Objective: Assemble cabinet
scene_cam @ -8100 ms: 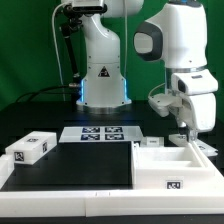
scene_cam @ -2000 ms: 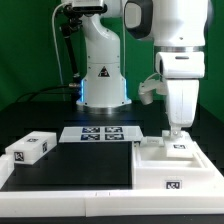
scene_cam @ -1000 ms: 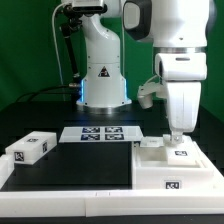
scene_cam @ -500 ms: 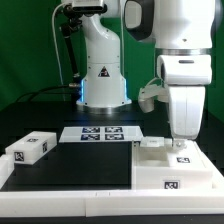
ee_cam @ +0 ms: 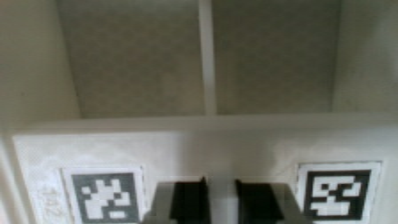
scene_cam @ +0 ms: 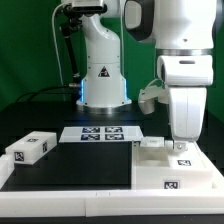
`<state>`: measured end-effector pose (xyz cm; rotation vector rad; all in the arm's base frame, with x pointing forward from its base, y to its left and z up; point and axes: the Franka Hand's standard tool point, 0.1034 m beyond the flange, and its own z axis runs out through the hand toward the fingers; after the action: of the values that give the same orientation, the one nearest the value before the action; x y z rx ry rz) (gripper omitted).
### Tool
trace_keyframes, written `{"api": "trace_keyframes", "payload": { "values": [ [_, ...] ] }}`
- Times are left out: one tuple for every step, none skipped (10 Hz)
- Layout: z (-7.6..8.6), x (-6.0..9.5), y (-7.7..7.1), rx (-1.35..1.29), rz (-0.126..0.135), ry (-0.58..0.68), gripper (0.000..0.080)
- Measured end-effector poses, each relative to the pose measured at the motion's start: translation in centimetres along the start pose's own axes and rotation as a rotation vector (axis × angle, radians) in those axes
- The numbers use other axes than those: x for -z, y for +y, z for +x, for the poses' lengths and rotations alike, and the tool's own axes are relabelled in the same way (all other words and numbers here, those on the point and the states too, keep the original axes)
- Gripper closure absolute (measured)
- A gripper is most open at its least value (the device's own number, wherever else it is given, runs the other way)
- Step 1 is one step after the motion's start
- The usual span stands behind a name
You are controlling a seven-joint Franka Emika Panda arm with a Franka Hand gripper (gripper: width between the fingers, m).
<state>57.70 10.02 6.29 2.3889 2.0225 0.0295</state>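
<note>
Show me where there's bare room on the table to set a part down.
The black mat is bare between the small white block on the exterior view's left and the cabinet on its right, in front of the marker board. The right is crowded: the claw hangs at the cabinet.

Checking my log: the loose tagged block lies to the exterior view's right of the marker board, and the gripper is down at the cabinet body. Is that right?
Not quite. The loose block lies to the exterior view's left of the marker board, as the exterior view shows. The gripper is indeed down at the cabinet body.
</note>
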Motion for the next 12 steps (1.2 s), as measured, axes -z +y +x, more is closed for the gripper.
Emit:
{"api": "trace_keyframes", "payload": {
  "values": [
    [0.0, 0.0, 0.1, -0.001, 0.0, 0.0, 0.0731],
    [-0.1, 0.0, 0.1, -0.002, 0.004, -0.002, 0.0731],
    [-0.1, 0.0, 0.0, -0.003, 0.007, -0.005, 0.0727],
    [0.0, 0.2, 0.0, -0.004, 0.007, -0.006, 0.0727],
    [-0.1, 0.5, 0.0, -0.006, 0.002, -0.007, 0.0556],
    [-0.4, 1.1, -0.2, -0.007, -0.002, -0.009, 0.0355],
    [-0.7, 1.5, -0.6, -0.009, -0.003, -0.013, 0.0355],
    [-1.1, 1.9, -1.2, -0.014, -0.004, -0.018, 0.0219],
    [-1.5, 2.6, -2.2, -0.048, -0.007, -0.023, 0.0058],
    [-1.9, 3.0, -3.7, -0.074, -0.012, -0.025, 0.0058],
    [-2.4, 3.3, -5.4, -0.078, -0.014, -0.028, 0.0016],
    [-2.8, 3.3, -7.1, -0.093, -0.014, -0.03, 0.0003]
  ]
}}
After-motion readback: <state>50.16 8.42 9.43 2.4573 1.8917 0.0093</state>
